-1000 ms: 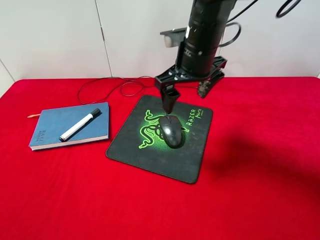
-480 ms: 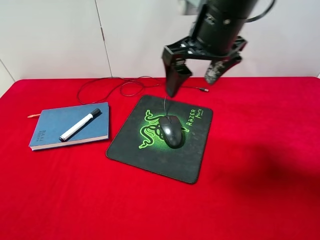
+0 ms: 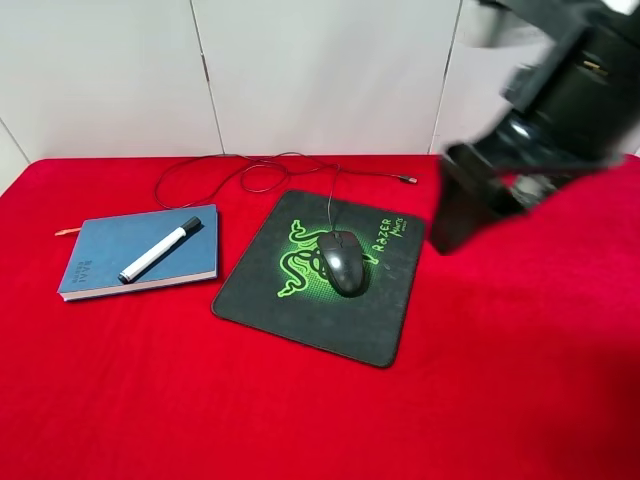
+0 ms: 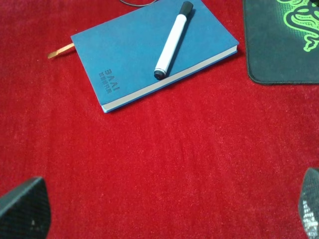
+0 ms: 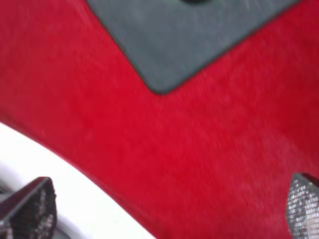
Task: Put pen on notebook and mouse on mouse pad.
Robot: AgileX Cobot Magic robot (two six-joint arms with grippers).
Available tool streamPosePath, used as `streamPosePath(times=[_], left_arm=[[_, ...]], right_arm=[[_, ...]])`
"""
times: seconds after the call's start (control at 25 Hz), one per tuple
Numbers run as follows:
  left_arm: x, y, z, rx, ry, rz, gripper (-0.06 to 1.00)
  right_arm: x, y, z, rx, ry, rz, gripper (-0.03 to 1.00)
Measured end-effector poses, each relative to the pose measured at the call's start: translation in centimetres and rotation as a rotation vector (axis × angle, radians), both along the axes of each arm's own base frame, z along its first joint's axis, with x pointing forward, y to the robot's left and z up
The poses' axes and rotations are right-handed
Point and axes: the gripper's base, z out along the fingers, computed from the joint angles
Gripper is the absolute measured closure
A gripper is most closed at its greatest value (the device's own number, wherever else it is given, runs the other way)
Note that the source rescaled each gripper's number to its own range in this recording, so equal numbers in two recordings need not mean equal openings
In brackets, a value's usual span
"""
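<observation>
Since both placements look made, we list the scene from the task's things outward.

Slim white pen with a black cap (image 3: pixel 160 249): lies slantwise on the blue hardcover notebook (image 3: pixel 110 262), fully within its cover; the left wrist view confirms it.

Small black glossy oval mouse (image 3: pixel 343 262): sits near the middle of the black rounded-corner mouse pad (image 3: pixel 300 315) with green snake logo, its thin black cable (image 3: pixel 240 172) looping away over the red cloth table cover (image 3: pixel 500 400).

Right gripper (image 3: pixel 490 195): dark, blurred, raised beside the pad's right edge and well apart from the mouse; jaws spread wide, nothing between them. Left gripper (image 4: pixel 164 211): only two dark fingertips show at the corners of its wrist view, spread wide, empty, above bare cloth near the notebook.

Step in hand, as we judge it: clearing away. To do it well, we would carry the right arm up and outward, away from the cable, and leave the left arm off the notebook so the pen does not roll.

Not made out: the right gripper's outline, smeared in the high view; the mouse in the right wrist view, cut off at the edge; the notebook's smaller lettering, too small to read; the left arm, absent from the high view.
</observation>
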Motion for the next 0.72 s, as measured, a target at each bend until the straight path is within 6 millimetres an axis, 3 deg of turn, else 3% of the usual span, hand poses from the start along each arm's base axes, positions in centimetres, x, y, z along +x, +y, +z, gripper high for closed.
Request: streamPosePath(times=[0.4, 0.72], left_arm=[[0.0, 0.0, 0.0, 0.0, 0.0, 0.0, -0.05], [0.0, 0.0, 0.0, 0.005, 0.0, 0.003, -0.05]], right_arm=[[-6.9, -5.7, -1.8, -0.018, -0.09, 0.0, -0.03], [-11.4, -9.8, -2.7, 0.146, -0.336, -0.103, -0.03]])
